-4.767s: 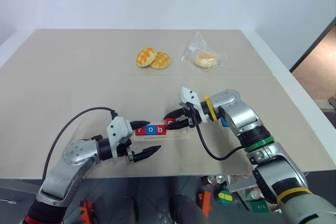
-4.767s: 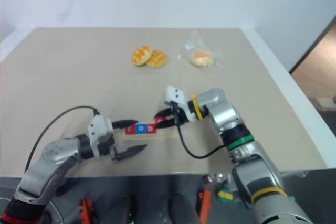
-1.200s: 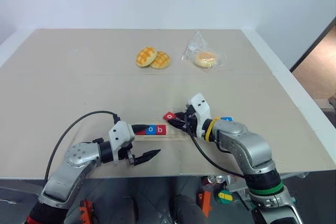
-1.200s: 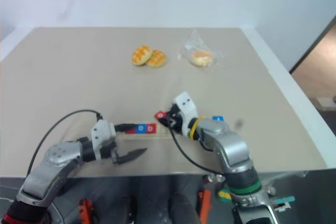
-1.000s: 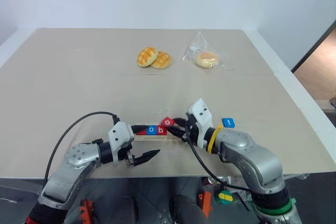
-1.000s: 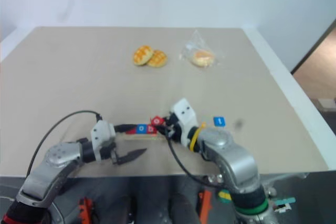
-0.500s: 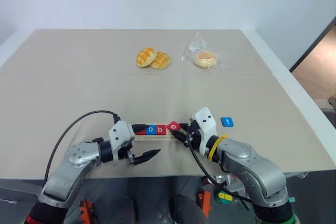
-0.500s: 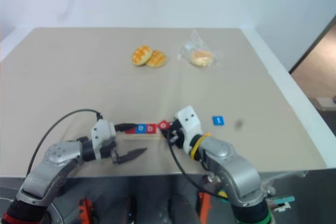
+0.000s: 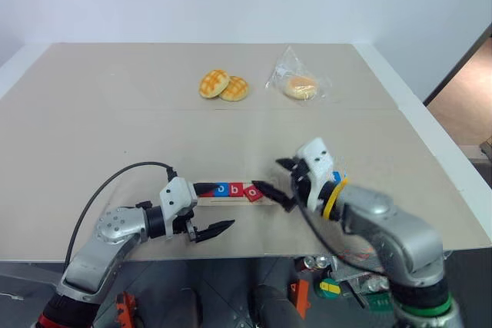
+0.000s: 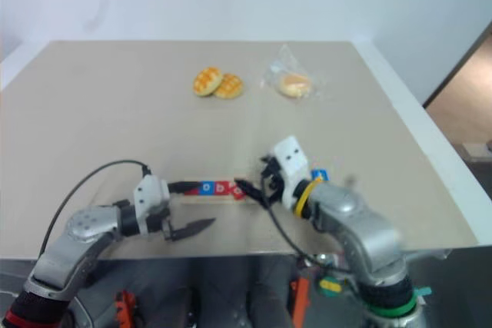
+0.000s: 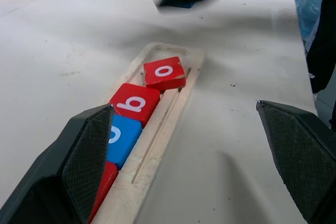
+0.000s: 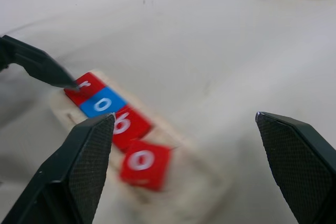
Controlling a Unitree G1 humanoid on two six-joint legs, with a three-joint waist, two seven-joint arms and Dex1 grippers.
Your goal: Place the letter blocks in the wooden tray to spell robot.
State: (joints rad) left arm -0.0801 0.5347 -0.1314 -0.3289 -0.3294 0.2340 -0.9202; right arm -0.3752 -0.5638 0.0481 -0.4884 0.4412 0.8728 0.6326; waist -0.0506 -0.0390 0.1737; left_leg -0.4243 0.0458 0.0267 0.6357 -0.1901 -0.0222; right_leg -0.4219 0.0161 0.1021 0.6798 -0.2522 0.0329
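Four letter blocks [image 11: 137, 114] lie in the wooden tray [image 11: 169, 124] near the table's [image 9: 115, 113] front edge: red r, blue o, red b in line, then a red o block [image 11: 164, 74] resting askew. The right gripper [image 9: 278, 180] hovers just past the tray's right end, above the askew block, fingers spread wide and empty. The left gripper [image 9: 212, 207] sits at the tray's left end, fingers spread, one fingertip [image 12: 65, 81] at the r block. One blue block [image 10: 319, 175] lies on the table right of the tray, partly hidden behind the right gripper.

Blue t block [image 9: 336, 177] mostly behind the right hand [image 9: 278, 180]; red r block [image 11: 103, 184] half hidden
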